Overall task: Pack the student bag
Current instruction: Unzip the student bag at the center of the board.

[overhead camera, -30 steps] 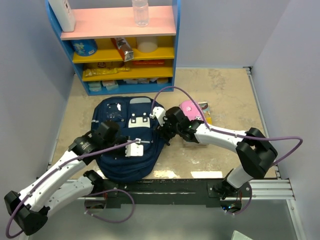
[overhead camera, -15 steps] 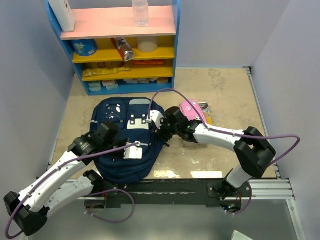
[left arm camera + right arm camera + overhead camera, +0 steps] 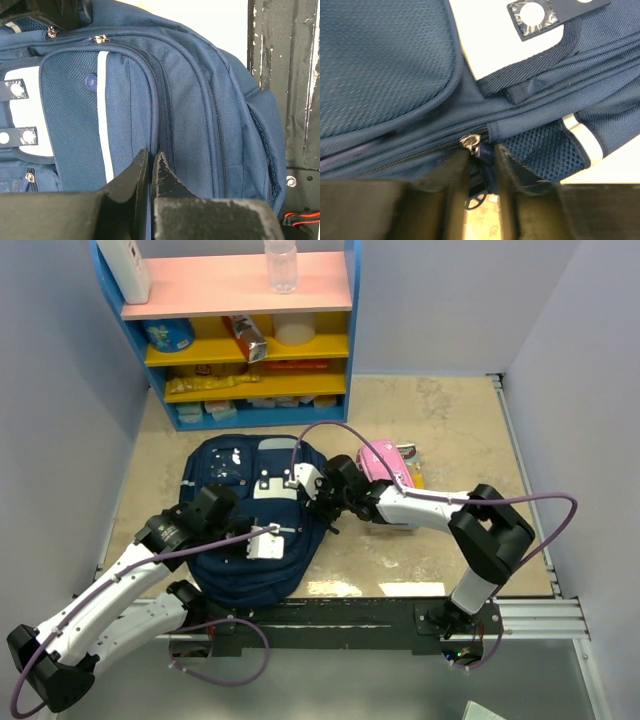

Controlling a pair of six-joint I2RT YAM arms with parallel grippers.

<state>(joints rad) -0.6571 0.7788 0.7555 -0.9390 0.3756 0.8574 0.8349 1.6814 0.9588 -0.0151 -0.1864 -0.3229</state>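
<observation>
The student bag [image 3: 235, 575], navy with light stripes and a white patch, lies flat on the table in front of the arms. My left gripper [image 3: 278, 543] rests on its front; in the left wrist view its jaws [image 3: 150, 156] are pressed together on a seam of the bag [image 3: 190, 100]. My right gripper [image 3: 322, 512] is at the bag's right edge. In the right wrist view its fingers [image 3: 482, 167] close round the blue zipper pull [image 3: 483, 159] below the silver slider [image 3: 471, 142] on the bag [image 3: 385, 65].
A pink pencil case [image 3: 378, 462] lies right of the bag behind the right arm. A blue shelf unit [image 3: 245, 340] with supplies stands at the back. The black rail [image 3: 400, 610] runs along the near edge.
My right gripper has barely moved at the bag's right edge but has closed further round the zipper pull. The left arm has barely moved.
</observation>
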